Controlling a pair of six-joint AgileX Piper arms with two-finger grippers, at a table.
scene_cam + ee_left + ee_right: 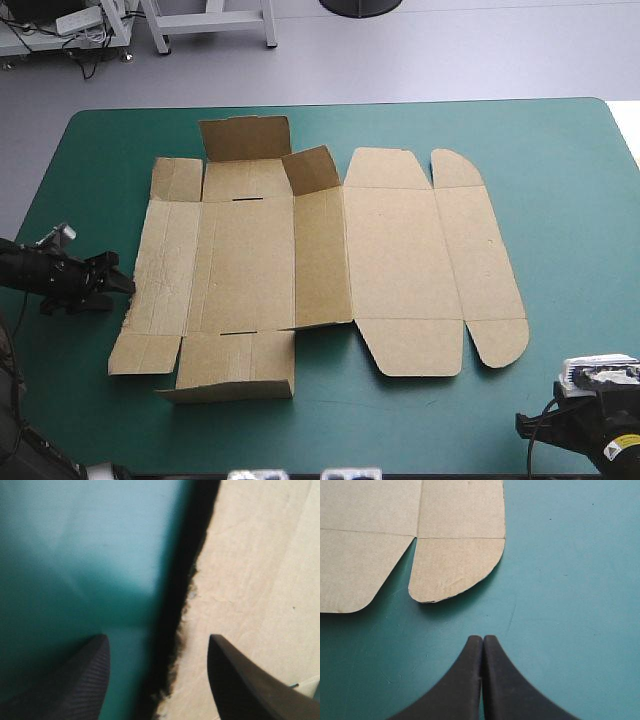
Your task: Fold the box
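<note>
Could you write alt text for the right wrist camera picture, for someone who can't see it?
The right claw, its two black fingers shut together, points toward a rounded corner flap of the brown box, which lies flat here. Bare teal-green table cover separates claw and flap.

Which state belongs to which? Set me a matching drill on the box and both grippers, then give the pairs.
1. box
2. left gripper
3. right gripper

A. open, at the box's left edge
B. spread out, a few flaps raised
C. shut, over bare teal-green cover

Pairs: 1-B, 2-A, 3-C
</note>
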